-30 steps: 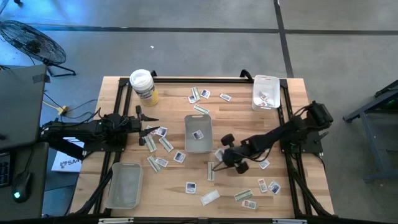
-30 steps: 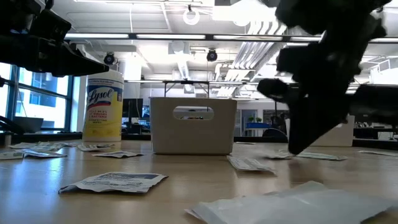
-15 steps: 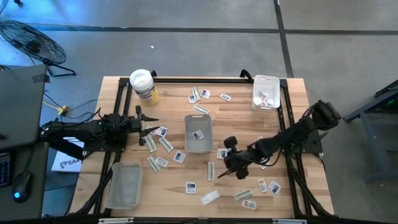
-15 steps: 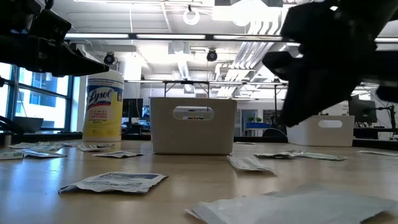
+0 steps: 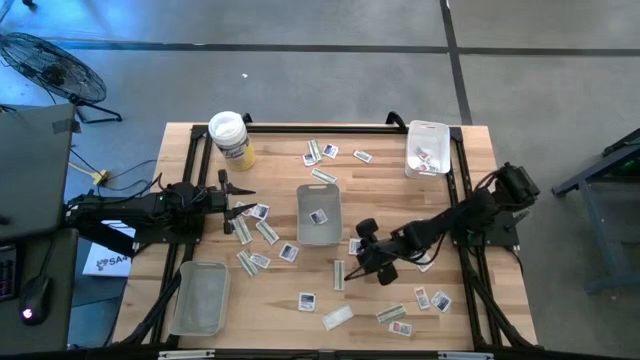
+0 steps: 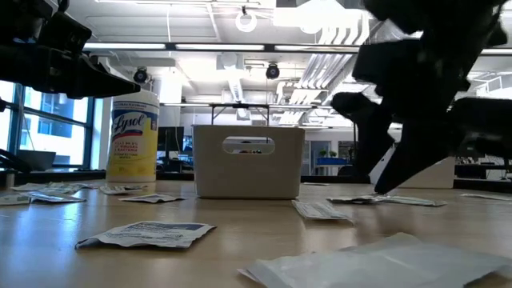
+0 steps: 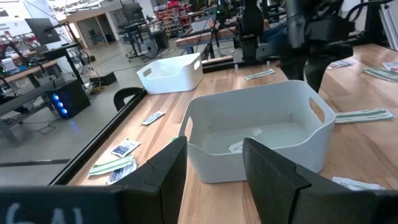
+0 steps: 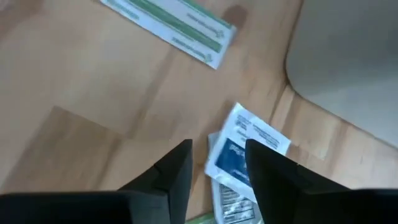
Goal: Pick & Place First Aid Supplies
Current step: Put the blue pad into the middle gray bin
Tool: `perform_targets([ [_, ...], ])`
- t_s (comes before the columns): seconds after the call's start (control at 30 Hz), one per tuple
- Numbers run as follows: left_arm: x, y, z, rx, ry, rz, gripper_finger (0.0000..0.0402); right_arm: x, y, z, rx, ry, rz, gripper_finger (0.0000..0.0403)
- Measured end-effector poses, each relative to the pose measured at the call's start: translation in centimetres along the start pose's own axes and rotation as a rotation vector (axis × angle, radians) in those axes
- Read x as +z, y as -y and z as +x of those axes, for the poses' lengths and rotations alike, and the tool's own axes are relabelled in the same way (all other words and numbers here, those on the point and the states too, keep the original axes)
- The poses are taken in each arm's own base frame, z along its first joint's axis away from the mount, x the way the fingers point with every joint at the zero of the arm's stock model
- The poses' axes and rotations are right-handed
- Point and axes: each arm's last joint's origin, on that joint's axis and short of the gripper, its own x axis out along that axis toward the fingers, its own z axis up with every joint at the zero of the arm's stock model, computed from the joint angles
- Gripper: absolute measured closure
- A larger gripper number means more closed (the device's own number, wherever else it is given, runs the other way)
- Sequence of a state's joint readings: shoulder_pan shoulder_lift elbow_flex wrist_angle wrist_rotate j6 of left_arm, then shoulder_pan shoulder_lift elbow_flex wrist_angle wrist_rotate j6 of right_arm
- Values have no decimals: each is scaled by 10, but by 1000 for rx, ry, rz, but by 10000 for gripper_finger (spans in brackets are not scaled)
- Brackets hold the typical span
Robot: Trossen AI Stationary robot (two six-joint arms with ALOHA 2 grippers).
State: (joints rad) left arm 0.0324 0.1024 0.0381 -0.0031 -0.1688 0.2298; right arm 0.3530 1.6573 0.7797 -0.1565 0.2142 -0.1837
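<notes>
The wooden table (image 5: 200, 140) filled most of the overhead view, framed by black rails. On it sat three plastic bins: one in the middle (image 5: 318, 214) with a single packet lying inside, one at the far right corner (image 5: 428, 148) with a few packets in it, and a clear one at the near left corner (image 5: 200, 297). A round tub of wipes with a white lid (image 5: 229, 136) stood at the far left corner.

The left arm lay stretched in from the left edge, its gripper (image 5: 238, 208) well above the table, left of the middle bin, fingers (image 7: 163, 174) parted with nothing between them and pointed at that bin.

The right arm reached in from the right side, its gripper (image 5: 358, 262) low over the wood just near of the middle bin's right corner. Its fingers (image 8: 175, 169) stood apart and empty, pointing down at a white packet with blue print (image 8: 239, 155) that lay flat on the table beside the bin; whether the tips touched it I could not tell.

The first aid packets (image 5: 265, 232) were scattered across the table: a cluster left of the middle bin, a few at the far edge, more along the near right. A narrow green-striped strip (image 5: 340, 273) lay just beside the right gripper.
</notes>
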Motion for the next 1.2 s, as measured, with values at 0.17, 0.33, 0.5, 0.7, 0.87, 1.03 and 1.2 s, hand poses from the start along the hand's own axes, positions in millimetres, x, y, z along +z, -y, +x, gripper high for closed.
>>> perform_targets([
  [0.17, 0, 0, 0, 0, 0, 0, 247, -20, 6, 9, 29, 3, 63, 285],
  [0.33, 0, 0, 0, 0, 0, 0, 247, -30, 8, 12, 56, 20, 113, 324],
  [0.5, 0, 0, 0, 0, 0, 0, 247, -29, 9, 13, 83, 45, 141, 375],
  [0.7, 0, 0, 0, 0, 0, 0, 247, -22, 10, 12, 96, 63, 165, 396],
  [0.87, 0, 0, 0, 0, -1, 0, 247, -3, 10, 6, 137, 96, 157, 401],
  [1.03, 0, 0, 0, 0, 0, 0, 247, 20, 9, -9, 217, 19, 179, 400],
  [1.2, 0, 0, 0, 0, 0, 0, 247, 60, 11, -38, 167, 10, 123, 401],
])
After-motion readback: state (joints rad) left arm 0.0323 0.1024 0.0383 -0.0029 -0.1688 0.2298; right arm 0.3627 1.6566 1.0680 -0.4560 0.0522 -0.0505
